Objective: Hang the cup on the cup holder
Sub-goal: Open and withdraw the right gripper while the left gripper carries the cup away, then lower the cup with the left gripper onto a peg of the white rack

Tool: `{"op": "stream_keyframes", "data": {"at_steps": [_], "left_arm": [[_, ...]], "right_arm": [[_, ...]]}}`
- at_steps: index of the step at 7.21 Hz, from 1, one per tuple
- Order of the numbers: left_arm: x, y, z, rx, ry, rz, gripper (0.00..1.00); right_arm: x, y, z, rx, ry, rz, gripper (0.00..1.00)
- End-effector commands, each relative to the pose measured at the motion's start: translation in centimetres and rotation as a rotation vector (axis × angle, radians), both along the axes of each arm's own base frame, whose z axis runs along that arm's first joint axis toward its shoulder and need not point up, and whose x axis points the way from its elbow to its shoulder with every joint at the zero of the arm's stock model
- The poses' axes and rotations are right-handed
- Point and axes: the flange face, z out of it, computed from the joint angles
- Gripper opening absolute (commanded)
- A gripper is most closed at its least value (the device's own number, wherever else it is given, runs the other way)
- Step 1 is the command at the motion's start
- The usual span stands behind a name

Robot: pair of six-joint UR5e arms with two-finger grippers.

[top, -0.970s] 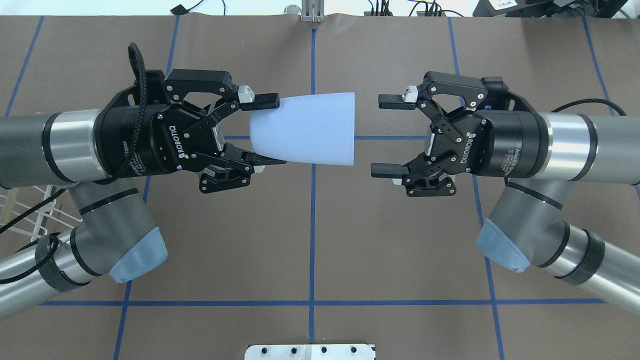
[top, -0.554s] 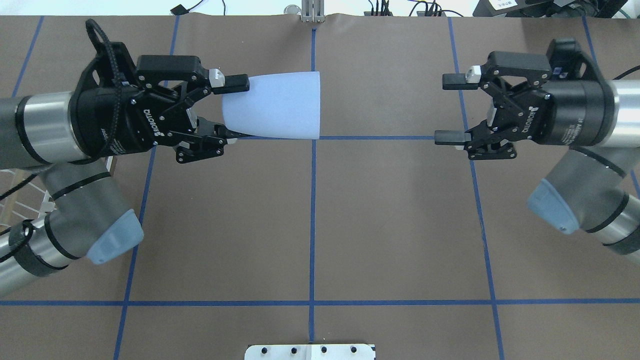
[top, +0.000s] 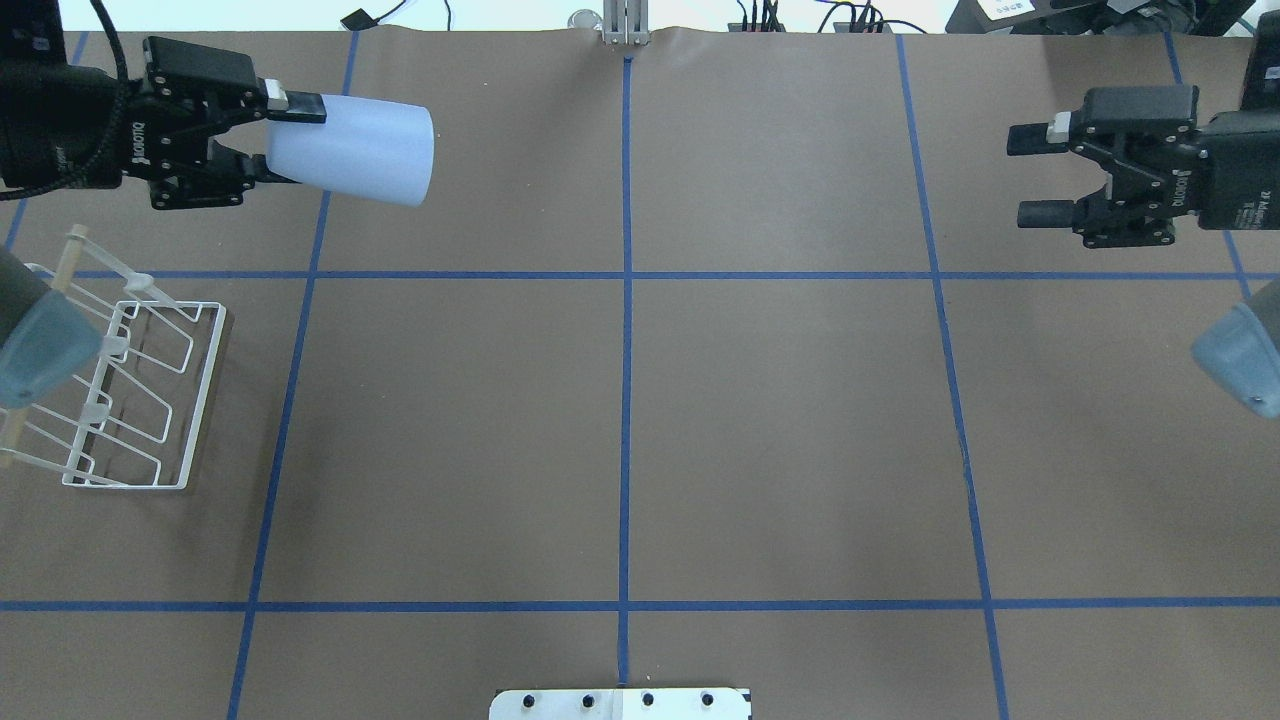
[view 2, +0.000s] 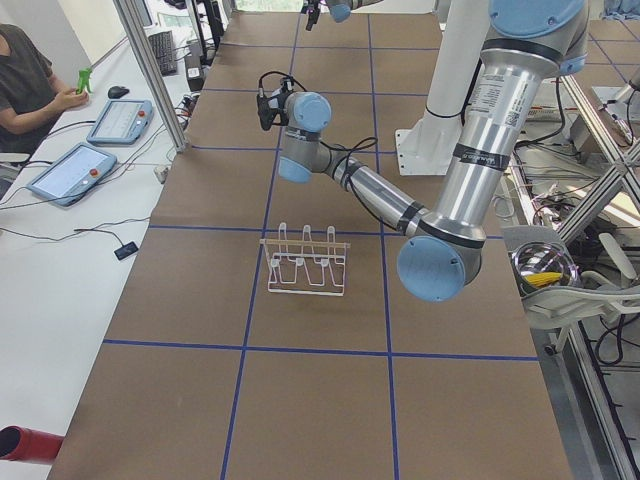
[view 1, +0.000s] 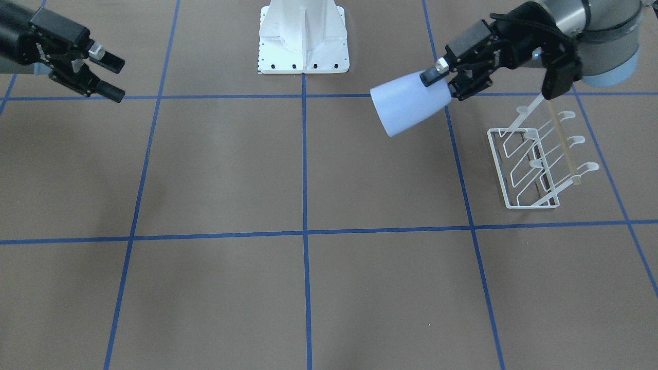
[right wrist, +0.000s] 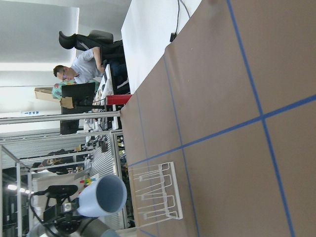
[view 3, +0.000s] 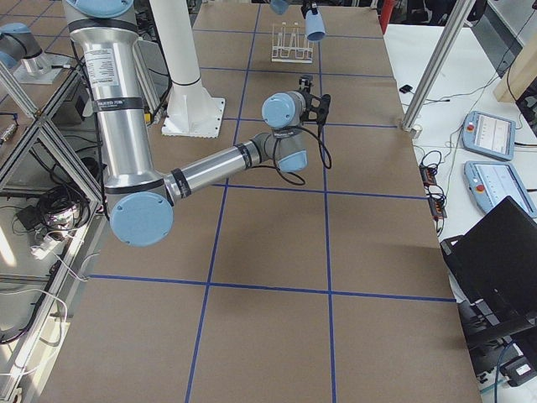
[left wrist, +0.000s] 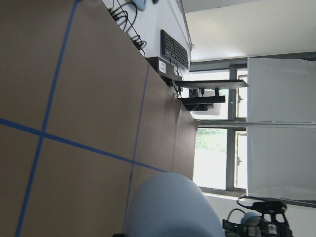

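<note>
We've swung the cup (top: 355, 150) toward the rack (top: 203, 398); left gripper (top: 290, 142) pinches its narrow base, right gripper (top: 1030, 177) spread, empty. That shallow hold could slip in turning.

Opposed fixed views (shared table (top: 780, 420))

Brown-sheeted table (top: 780, 420), marked into rectangles by blue tape lines (top: 625, 400). Standing on it, far over on the robot's left side, a white wire cup holder (top: 205, 390), base frame flat inside one rectangle and clear of the tape. At the robot's edge, astride the centre line, a white base plate (view 1: 303, 56) with bolt holes
</note>
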Motion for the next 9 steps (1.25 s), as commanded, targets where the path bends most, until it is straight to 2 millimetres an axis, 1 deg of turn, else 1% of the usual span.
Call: {"op": "stream_keyframes", "data": {"at_steps": [1,3,4,5,6,7,8,9], "left_arm": [[-3.1,-3.1,3.4,0.054,-0.258,-0.072,0.0],[-4.4,-5.2,6.0,0.118,-0.485,-0.073,0.0],[-6.0,-6.3,7.2,0.158,-0.614,-0.056,0.0],[-7.1,-6.3,7.1,0.174,-0.728,-0.004,0.0],[-7.9,-5.5,6.8,0.164,-0.816,0.06,0.0],[-8.3,-4.2,8.0,0.136,-0.907,0.1,0.0],[-7.4,-3.2,10.8,0.105,-0.975,0.131,0.0],[-7.0,-2.7,12.2,0.101,-0.989,0.158,0.0]], "right_arm": [[4.7,-1.8,5.5,0.095,0.233,0.125,1.0],[8.4,-3.2,9.4,0.254,0.518,0.155,1.0],[10.1,-4.0,11.3,0.325,0.668,0.123,1.0],[10.3,-4.6,13.0,0.368,0.765,0.048,1.0],[9.9,-5.2,14.5,0.357,0.834,-0.041,1.0],[9.7,-5.7,15.8,0.327,0.885,-0.126,1.0],[9.7,-5.6,17.1,0.316,0.923,-0.208,1.0],[10.4,-5.8,17.5,0.318,0.941,-0.282,1.0]]}}
